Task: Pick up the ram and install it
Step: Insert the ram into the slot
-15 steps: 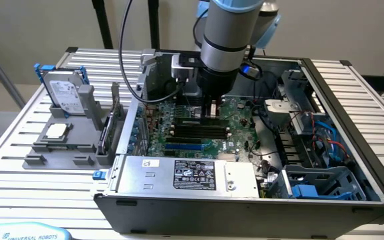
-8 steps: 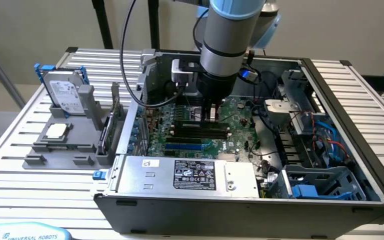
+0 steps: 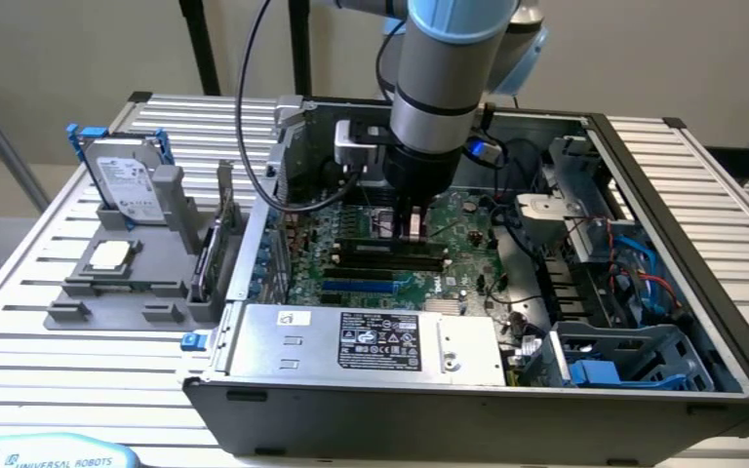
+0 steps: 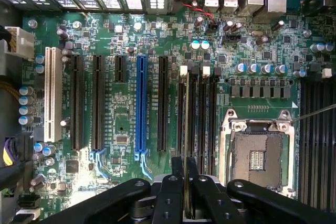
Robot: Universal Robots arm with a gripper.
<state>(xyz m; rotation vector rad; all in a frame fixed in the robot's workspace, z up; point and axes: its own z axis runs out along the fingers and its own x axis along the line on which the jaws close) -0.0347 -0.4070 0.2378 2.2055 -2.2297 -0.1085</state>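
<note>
While the arm reaches down into the open computer case (image 3: 687,322), its pincer (image 3: 413,226) hovers just over the motherboard's memory slots (image 3: 381,255). From the wrist, the pincer (image 4: 187,195) is clamped edge-on on the ram (image 4: 187,129), a light, stiff, fragile stick best held by its flat sides.

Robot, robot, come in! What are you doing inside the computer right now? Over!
Gripper shut on the ram, edge-on, down over the black memory slots beside the empty processor socket. Ram lined up with a slot; seating can't be told. Nothing in the way.
</note>
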